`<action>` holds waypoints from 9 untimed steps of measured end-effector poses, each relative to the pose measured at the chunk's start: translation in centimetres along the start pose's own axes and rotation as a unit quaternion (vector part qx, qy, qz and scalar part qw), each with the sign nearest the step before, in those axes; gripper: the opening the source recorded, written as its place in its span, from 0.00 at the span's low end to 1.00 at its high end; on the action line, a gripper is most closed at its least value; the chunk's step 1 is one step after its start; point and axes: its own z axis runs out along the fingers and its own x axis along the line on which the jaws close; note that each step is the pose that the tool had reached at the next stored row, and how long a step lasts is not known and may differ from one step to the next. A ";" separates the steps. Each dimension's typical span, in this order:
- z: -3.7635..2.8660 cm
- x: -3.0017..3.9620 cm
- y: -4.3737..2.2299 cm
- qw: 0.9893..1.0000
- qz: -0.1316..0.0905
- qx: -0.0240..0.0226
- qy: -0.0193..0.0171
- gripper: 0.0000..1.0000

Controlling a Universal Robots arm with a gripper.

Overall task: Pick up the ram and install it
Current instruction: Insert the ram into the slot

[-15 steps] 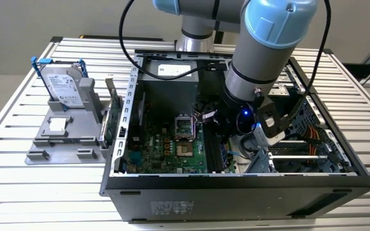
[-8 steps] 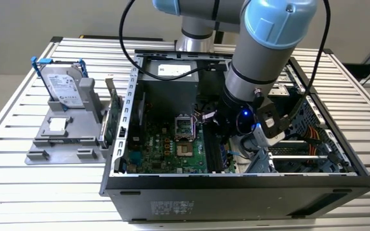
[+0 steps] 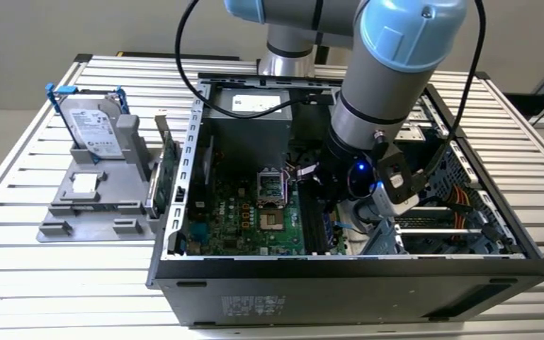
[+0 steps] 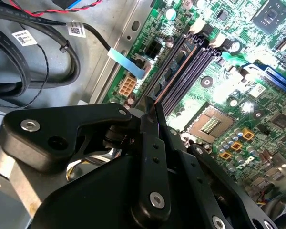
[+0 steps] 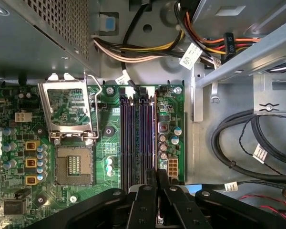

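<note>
Gripper (image 5: pixel 156 191) down inside the computer case (image 3: pixel 348 283), fingers pinched narrow on the ram (image 4: pixel 174 76), which stands edge-on in the motherboard's memory slots (image 5: pixel 138 138), at three o'clock from the CPU socket (image 5: pixel 74 164).

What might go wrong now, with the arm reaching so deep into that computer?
1. The jaws seem to grip the ram edge-on over the black slots; if it sits slightly off the slot line, pressing may bend it.
2. Small capacitors stand right beside the slots, so a sideways slip might knock them.
3. Loose black cables lie close by and may snag the arm.
</note>
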 end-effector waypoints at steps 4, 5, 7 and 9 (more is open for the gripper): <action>-0.01 0.00 -0.06 1.000 0.000 0.000 0.001 0.00; -0.01 0.00 -0.07 1.000 0.000 0.000 0.001 0.00; -0.02 0.00 -0.07 1.000 0.000 0.001 0.001 0.00; 0.01 0.00 -0.07 1.000 0.000 0.001 0.001 0.00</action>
